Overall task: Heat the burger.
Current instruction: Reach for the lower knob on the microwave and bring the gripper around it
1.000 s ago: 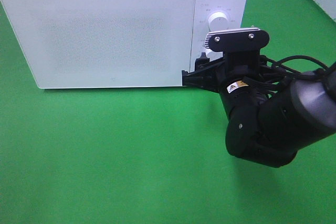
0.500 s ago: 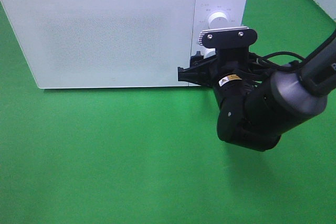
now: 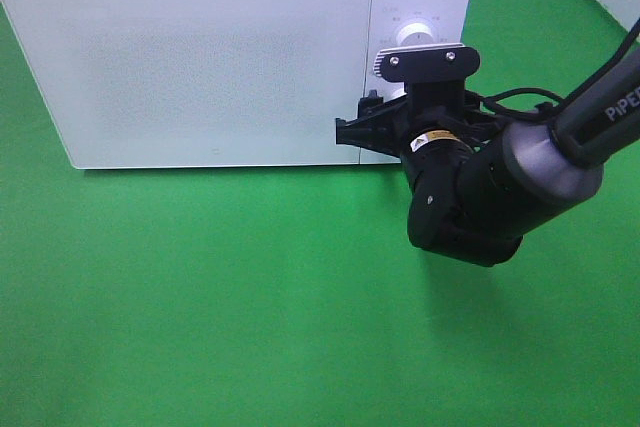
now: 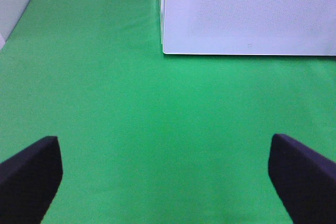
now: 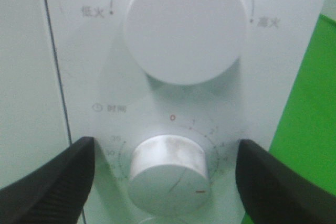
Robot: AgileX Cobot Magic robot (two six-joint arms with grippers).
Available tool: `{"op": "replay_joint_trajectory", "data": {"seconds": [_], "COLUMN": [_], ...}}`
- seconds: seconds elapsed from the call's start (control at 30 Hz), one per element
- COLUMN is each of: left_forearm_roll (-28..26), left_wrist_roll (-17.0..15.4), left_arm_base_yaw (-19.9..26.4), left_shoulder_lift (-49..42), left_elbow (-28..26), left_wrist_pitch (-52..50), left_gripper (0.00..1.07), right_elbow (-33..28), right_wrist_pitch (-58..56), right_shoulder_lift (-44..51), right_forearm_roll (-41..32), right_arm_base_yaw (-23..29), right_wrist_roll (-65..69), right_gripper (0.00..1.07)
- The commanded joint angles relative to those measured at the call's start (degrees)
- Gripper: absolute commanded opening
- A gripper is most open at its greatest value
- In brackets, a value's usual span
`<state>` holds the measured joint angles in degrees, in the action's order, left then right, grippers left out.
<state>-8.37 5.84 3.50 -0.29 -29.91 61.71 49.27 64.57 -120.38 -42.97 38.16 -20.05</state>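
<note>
From the high camera, a big white microwave (image 3: 200,57) sits on the green bench (image 3: 200,297), up at about 11 o'clock. Its door (image 3: 210,67) is shut and you cannot see through it. The black right arm (image 3: 500,187) comes in from 3 o'clock. Its front end is up against the strip of knobs at the right side of the microwave. One round white knob (image 3: 413,35) shows just above the arm, at 12 o'clock from it. One dark fingertip (image 3: 347,133) sticks out toward 9 o'clock, over the bottom right corner of the door.

From the left wrist camera, the left jaws are wide apart. Two dark fingertips (image 4: 29,179) show, one at each side, with only green bench (image 4: 157,129) between them. The bottom corner of the microwave (image 4: 247,14) is ahead of them, well apart from them.

From the right wrist camera, the right jaws are apart too. A small white knob (image 5: 168,174) sits between the two black fingertips (image 5: 47,182). There is a gap on each side, so they are not touching it. A little red line on this knob points to about 4 o'clock. A bigger white knob (image 5: 186,24) is beside it on the same strip, and its red line points to 12 o'clock.

The burger does not show in any view, so I cannot tell where it is.
</note>
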Motion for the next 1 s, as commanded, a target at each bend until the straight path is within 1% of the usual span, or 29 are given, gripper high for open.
{"op": "replay_joint_trajectory", "data": {"seconds": [0.03, 0.57, 0.9, 1.0], "left_forearm_roll": [-0.1, 0.0, 0.0, 0.0], "left_wrist_roll": [-0.3, -0.3, -0.3, -0.3], "left_arm_base_yaw": [0.2, 0.2, 0.2, 0.2], "left_shoulder_lift": [-1.0, -1.0, -1.0, -1.0], "left_elbow": [0.3, 0.3, 0.3, 0.3], "left_wrist_pitch": [-0.3, -0.3, -0.3, -0.3], "left_gripper": [1.02, 1.02, 1.02, 1.02], "right_elbow": [1.5, 1.5, -0.1, -0.1], "right_wrist_pitch": [0.3, 2.1, 2.5, 1.5], "right_shoulder_lift": [-1.0, 0.4, 2.2, 2.2], "right_forearm_roll": [0.6, 0.0, -0.5, -0.5], "right_arm_base_yaw": [-0.7, -0.5, -0.5, -0.5], "right_wrist_roll": [0.5, 0.5, 0.2, 0.3], "right_gripper": [0.73, 0.72, 0.72, 0.71]}}
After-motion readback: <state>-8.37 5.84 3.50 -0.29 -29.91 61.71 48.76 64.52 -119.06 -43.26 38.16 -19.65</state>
